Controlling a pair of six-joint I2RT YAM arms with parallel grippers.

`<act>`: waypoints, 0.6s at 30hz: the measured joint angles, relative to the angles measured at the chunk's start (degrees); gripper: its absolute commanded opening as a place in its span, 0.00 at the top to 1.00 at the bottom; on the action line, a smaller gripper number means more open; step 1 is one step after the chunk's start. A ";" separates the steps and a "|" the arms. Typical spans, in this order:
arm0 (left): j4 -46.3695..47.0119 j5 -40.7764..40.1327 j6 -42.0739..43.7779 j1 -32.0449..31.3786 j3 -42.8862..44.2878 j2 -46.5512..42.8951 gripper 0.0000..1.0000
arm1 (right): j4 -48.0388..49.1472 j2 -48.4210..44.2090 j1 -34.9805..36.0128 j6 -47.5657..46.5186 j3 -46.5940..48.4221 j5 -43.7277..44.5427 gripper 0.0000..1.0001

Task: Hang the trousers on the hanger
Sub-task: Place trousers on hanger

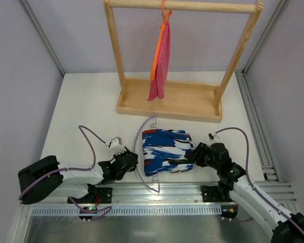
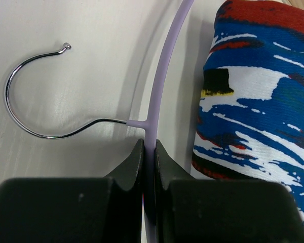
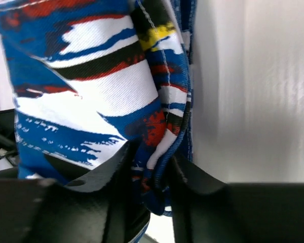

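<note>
The trousers (image 1: 166, 151), folded, with a blue, white, red and black print, lie on the white table between the arms. The pale lilac hanger (image 1: 137, 154) lies just left of them, its silver hook (image 2: 38, 96) pointing left in the left wrist view. My left gripper (image 1: 133, 160) is shut on the hanger's lilac bar (image 2: 159, 76) beside the hook joint. My right gripper (image 1: 189, 155) is closing on the right edge of the trousers (image 3: 157, 126), the folded cloth bunched between its fingers.
A wooden rack (image 1: 169, 98) stands at the back, with an orange hanger and pink cloth (image 1: 161, 61) on its top rail. An aluminium rail (image 1: 157, 192) runs along the near edge. A metal frame (image 1: 256, 121) borders the right side.
</note>
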 measured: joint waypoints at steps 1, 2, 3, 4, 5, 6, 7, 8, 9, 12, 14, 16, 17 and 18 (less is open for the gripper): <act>0.26 -0.46 -0.39 -0.07 0.39 0.96 1.00 | 0.04 -3.48 1.05 1.73 -1.49 0.55 0.70; 0.74 -0.74 -0.79 -0.20 0.79 1.88 1.00 | -0.37 -6.51 2.10 3.61 -2.43 1.25 0.73; 1.31 -0.92 -1.46 -0.20 1.22 3.08 1.00 | -1.03 -10.67 3.37 6.23 -2.84 2.84 0.78; 2.19 -1.27 -2.14 -0.24 1.60 4.15 1.00 | -1.44 -13.09 5.20 7.74 -2.84 3.65 0.79; 2.73 -1.44 -2.86 -0.28 1.84 4.85 0.99 | -1.90 -17.11 7.32 9.81 -2.75 5.40 0.79; 3.74 -1.75 -3.56 -0.28 1.95 5.84 1.00 | -2.27 -20.48 9.14 11.63 -2.69 7.04 0.78; 4.44 -2.03 -4.15 -0.31 1.95 6.38 1.00 | -2.69 -23.41 10.49 13.11 -2.58 8.46 0.76; 5.07 -2.29 -4.66 -0.39 1.95 6.86 1.00 | -3.19 -26.49 11.74 14.58 -2.45 9.70 0.71; 5.81 -2.51 -5.03 -0.44 1.95 7.43 1.00 | -3.69 -28.85 12.59 15.89 -2.32 10.71 0.66; 8.13 -2.91 -5.95 -0.50 1.81 8.85 1.00 | -10.05 -30.21 13.27 18.08 -0.31 13.64 0.36; 9.40 -3.10 -6.21 -0.50 1.53 9.31 1.00 | -16.87 -29.00 13.27 18.05 1.51 15.61 0.30; 10.21 -3.10 -6.32 -0.48 1.20 9.44 1.00 | -24.70 -26.62 13.29 17.84 4.31 17.33 0.28; 10.64 -3.08 -6.36 -0.50 0.98 9.44 1.00 | -27.26 -25.62 13.33 17.66 5.60 18.16 0.26; 11.10 -3.08 -6.47 -0.50 0.74 9.44 1.00 | -29.83 -24.59 13.35 17.38 7.30 18.99 0.26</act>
